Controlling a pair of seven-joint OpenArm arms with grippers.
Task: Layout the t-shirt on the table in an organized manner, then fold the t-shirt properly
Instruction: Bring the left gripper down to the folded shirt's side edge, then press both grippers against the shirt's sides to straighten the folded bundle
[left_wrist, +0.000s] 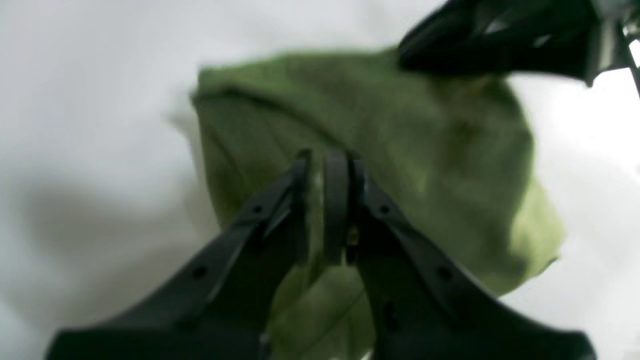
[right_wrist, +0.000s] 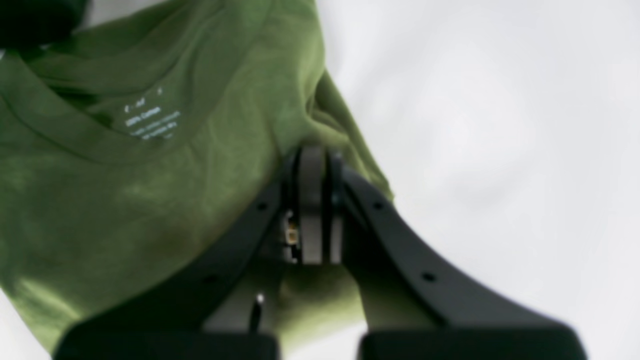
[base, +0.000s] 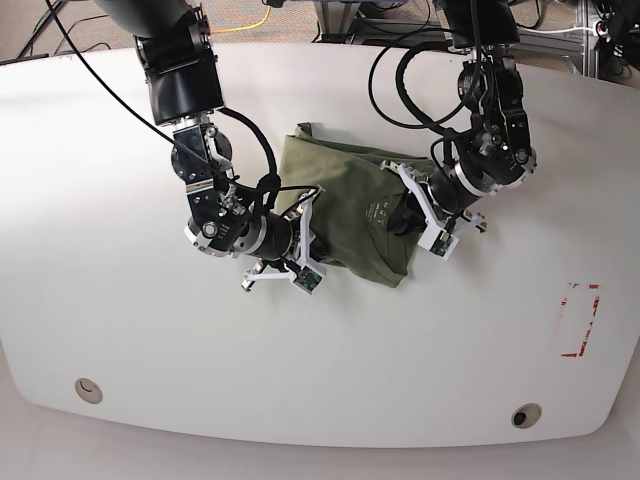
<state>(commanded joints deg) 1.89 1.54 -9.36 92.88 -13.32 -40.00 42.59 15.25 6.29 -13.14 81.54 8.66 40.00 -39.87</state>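
Desk (base: 120, 330): white, broad, with red tape outline (base: 578, 320) near one edge.
T-shirt (base: 345, 215): olive, bunched mid-desk between both arms (collar label showing).
Right end effector (right_wrist: 314, 165): clenched on t-shirt's edge, arm angled low.
Left end effector (left_wrist: 330, 170): clenched on t-shirt fabric, opposite side.

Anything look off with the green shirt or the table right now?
The olive-green cotton t-shirt is not laid flat: it sits bunched and creased on the white tabletop, between the left gripper and the right gripper, both shut on its fabric. The printed neck label faces up. No spill or damage shows.
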